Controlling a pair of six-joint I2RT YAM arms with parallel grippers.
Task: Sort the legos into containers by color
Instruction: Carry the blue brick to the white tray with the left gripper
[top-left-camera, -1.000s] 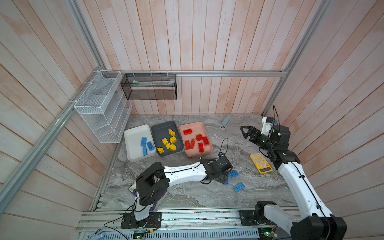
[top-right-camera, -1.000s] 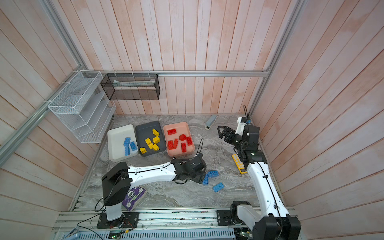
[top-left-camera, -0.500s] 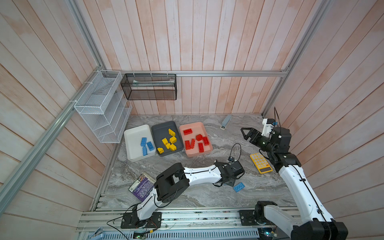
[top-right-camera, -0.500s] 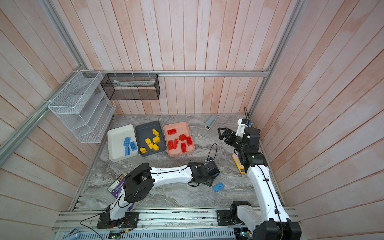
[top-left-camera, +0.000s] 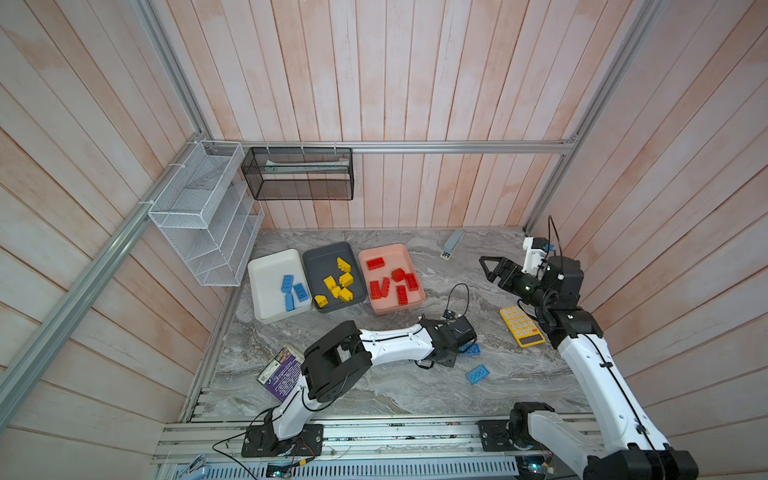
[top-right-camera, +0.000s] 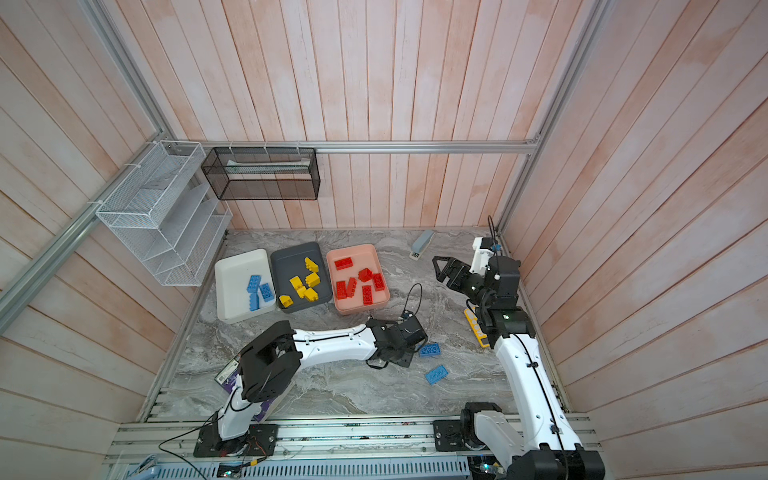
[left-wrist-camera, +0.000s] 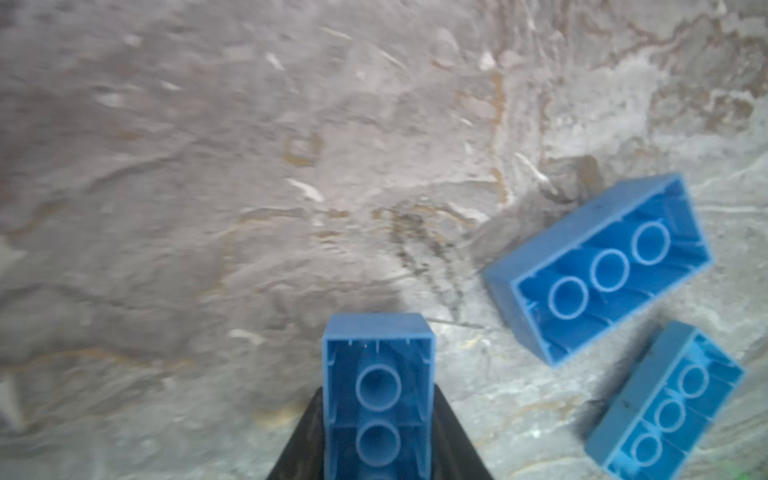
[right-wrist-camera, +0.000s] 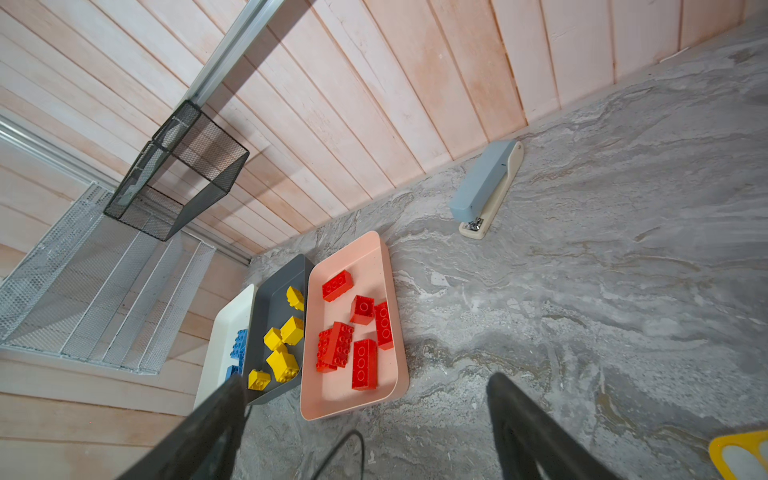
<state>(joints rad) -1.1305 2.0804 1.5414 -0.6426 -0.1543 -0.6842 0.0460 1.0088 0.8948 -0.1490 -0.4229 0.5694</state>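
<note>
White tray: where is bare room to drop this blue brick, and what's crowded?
For the held brick, the white tray is bare along its far end and the side by the wire shelf; its three blue bricks crowd the corner near the grey tray. The table before the trays is bare too.

Pale pink plank walls (top-left-camera: 415, 83) enclose a grey marbled desk (top-left-camera: 395, 395); a white wire rack (top-left-camera: 203, 216) hangs left, a black mesh basket (top-left-camera: 299, 174) far.

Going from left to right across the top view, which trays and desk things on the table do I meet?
white tray → dark grey tray → salmon pink tray → stapler → yellow calculator
</note>
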